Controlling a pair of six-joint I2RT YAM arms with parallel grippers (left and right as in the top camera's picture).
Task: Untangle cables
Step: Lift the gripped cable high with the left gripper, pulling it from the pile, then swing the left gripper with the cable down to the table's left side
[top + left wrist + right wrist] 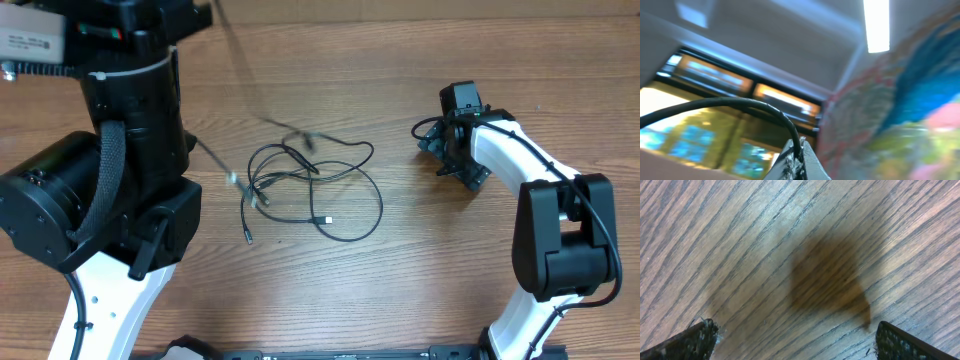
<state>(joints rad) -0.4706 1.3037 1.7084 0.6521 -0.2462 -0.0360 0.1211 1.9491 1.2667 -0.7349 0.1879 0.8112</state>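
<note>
Filling the left third of the overhead view, the left arm [130, 150] stands raised close to the camera and hides the table's left side beneath it. The left gripper [799, 152] is clenched on one black strand [730, 102]. In the left wrist view, that strand arcs away from the pinched fingertips against a blurred ceiling. From above, the same strand shows as a thin line slanting from the top edge down toward the tangle.

The cables [310, 190] lie on the table [420, 290] at centre, just right of the left arm's base. They form several overlapping loops, with a knot of crossings at the upper left. One plug end [247, 237] trails out at the lower left, and another [325, 218] sits inside the largest loop. Bare wood surrounds the heap above, below and to the right.

A clear strip of table separates the tangle's right edge from the right gripper [437, 150], which is low over the wood and touches no cable. Its fingers [695, 340] are spread wide apart at the bottom corners of the right wrist view, with only grain and a dark shadow [825, 280] between them. The right arm [560, 230] bends back toward the near right edge.
</note>
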